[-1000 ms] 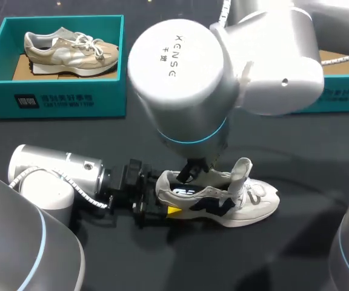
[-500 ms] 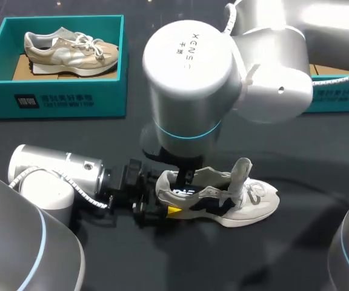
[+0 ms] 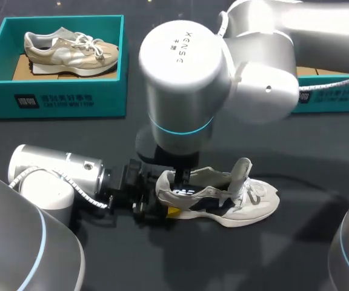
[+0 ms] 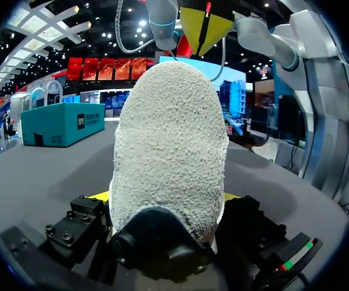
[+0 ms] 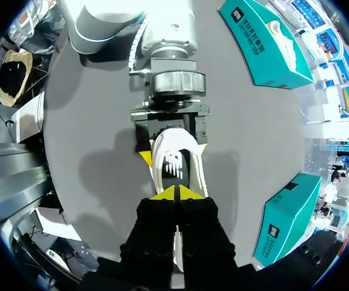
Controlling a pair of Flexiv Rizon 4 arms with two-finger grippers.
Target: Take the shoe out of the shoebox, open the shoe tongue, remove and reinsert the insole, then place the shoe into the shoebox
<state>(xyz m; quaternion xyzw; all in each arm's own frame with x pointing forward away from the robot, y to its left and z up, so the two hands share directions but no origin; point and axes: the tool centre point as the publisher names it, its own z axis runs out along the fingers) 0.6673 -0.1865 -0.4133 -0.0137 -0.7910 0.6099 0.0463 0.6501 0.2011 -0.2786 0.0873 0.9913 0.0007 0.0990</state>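
Right claw (image 5: pixel 176 195) has its yellow tips pressed together with nothing visibly pinched. It hangs right over the shoe (image 3: pixel 241 203) opening, with the insole (image 5: pixel 174 165) directly below. Left claw (image 3: pixel 161 205) is clamped on the heel from both sides. The shoe sits upright on the table, long axis running straight away from the left claw, toe toward the robot's right. My guess is the right arm's nearer for the insole and should drop straight down at the heel end. A shoebox (image 3: pixel 59 100) sits well behind the shoe.
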